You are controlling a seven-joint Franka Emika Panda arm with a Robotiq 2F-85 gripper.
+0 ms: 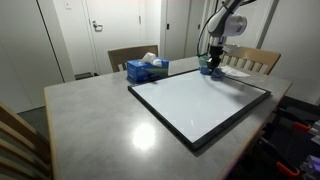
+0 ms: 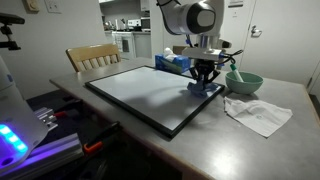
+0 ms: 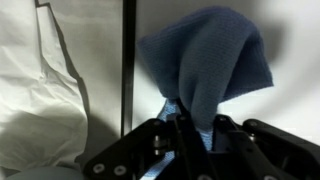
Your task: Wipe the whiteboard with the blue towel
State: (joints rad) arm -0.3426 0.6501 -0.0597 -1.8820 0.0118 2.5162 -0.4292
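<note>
The whiteboard [image 1: 200,104] with a black frame lies flat on the grey table; it also shows in an exterior view [image 2: 150,95]. My gripper [image 1: 212,62] is shut on the blue towel [image 1: 211,70] at the board's far edge. In an exterior view the gripper [image 2: 204,76] holds the towel [image 2: 204,88] down on the board near its right edge. In the wrist view the gripper [image 3: 190,128] pinches the blue towel [image 3: 208,62], which hangs bunched over the white surface next to the black frame [image 3: 127,60].
A blue tissue box [image 1: 147,69] stands beside the board. A green bowl [image 2: 244,82] and a crumpled white cloth [image 2: 258,112] lie on the table [image 1: 90,120] past the board's edge. Wooden chairs [image 2: 92,57] stand around the table.
</note>
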